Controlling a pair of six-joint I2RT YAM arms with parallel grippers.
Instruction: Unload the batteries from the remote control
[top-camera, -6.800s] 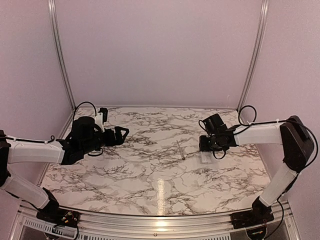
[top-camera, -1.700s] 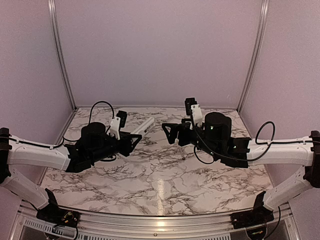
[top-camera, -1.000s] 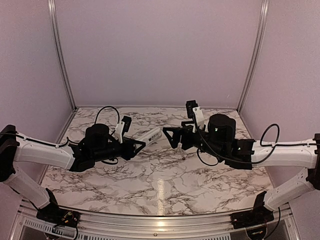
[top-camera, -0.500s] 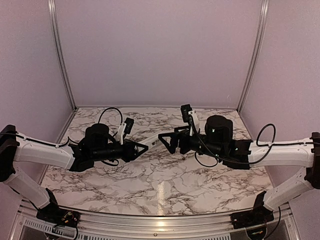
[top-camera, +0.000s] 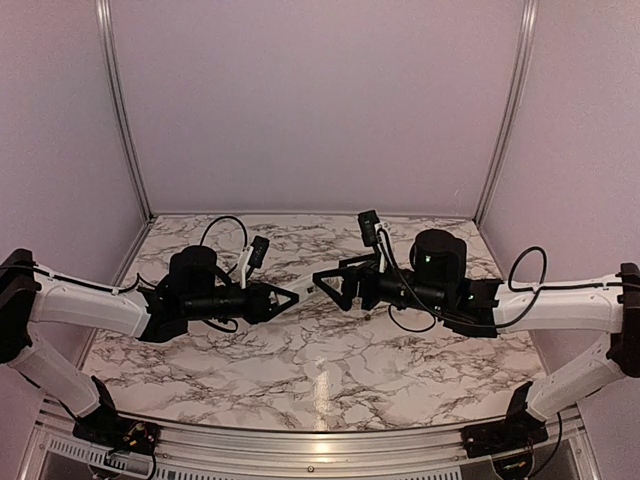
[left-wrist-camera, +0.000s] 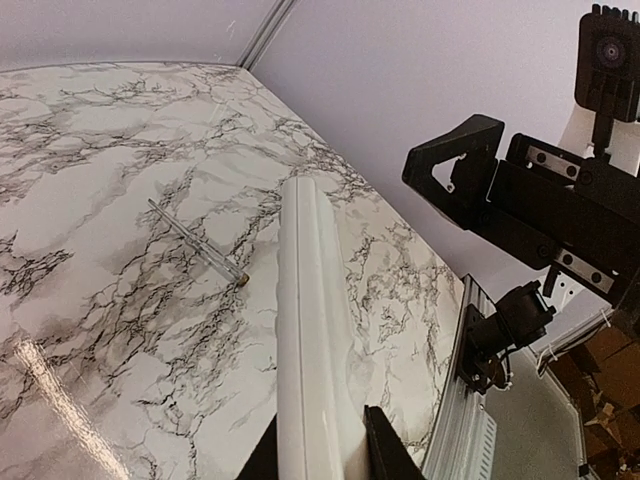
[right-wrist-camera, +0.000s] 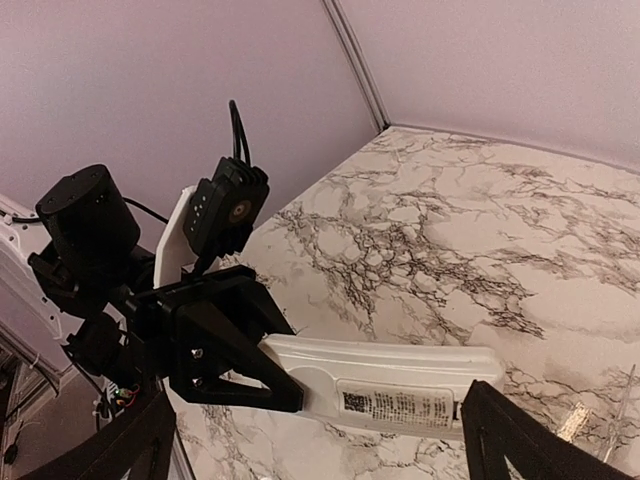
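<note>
Remote control (right-wrist-camera: 390, 393) mid-air above the table (top-camera: 320, 370), between both arms, left gripper (top-camera: 283, 297) clenched on one end.
Looks light, stiff, slick plastic. I'd pinch the free end across its narrow sides with the right gripper (top-camera: 329, 286) — spread wide, empty. Batteries — I can't see them.
</note>
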